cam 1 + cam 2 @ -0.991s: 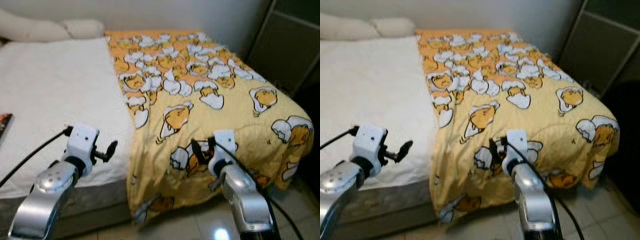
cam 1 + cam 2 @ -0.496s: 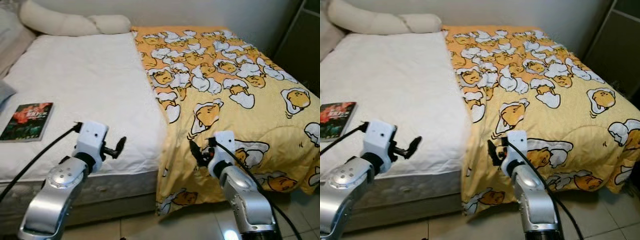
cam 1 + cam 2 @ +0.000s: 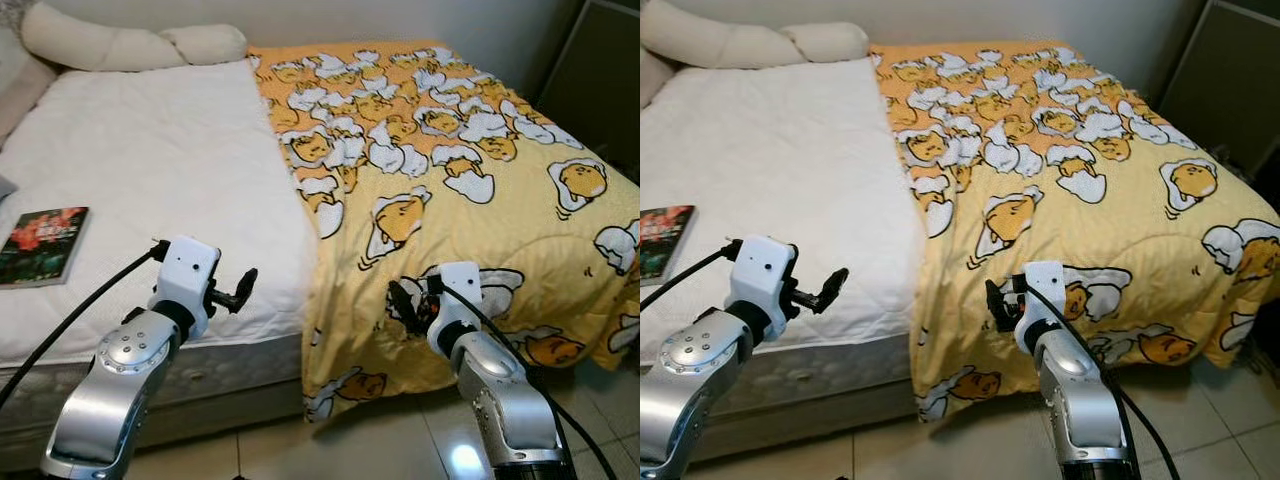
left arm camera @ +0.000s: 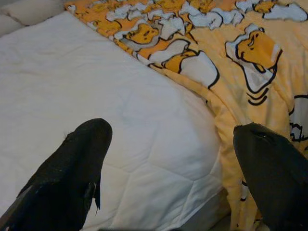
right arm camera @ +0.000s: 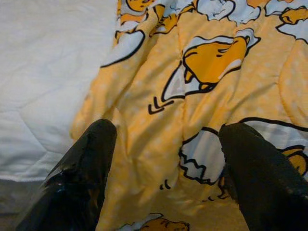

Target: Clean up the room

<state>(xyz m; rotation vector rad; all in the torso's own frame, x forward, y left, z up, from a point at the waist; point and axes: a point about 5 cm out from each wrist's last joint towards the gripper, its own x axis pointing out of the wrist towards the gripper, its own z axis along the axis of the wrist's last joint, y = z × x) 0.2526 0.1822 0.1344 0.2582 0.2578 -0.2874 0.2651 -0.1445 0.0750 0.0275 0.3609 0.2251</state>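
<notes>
A yellow blanket (image 3: 450,170) printed with cartoon eggs covers the right half of the bed and hangs over its foot edge. The left half is bare white mattress (image 3: 150,170). A book (image 3: 40,245) with a dark red cover lies flat near the mattress's left edge. My left gripper (image 3: 243,288) hovers open over the mattress's foot corner, beside the blanket's edge (image 4: 211,96). My right gripper (image 3: 405,303) is open, just in front of the hanging blanket (image 5: 192,96), with nothing between its fingers (image 5: 91,159).
Cream pillows (image 3: 130,45) lie at the head of the bed against the wall. A dark cabinet (image 3: 600,70) stands to the right of the bed. Glossy tiled floor (image 3: 380,450) runs along the foot of the bed.
The camera swung left and steadied, bringing the book and the left side of the bed into view. Both grippers keep the same open pose before the bed's foot edge.
</notes>
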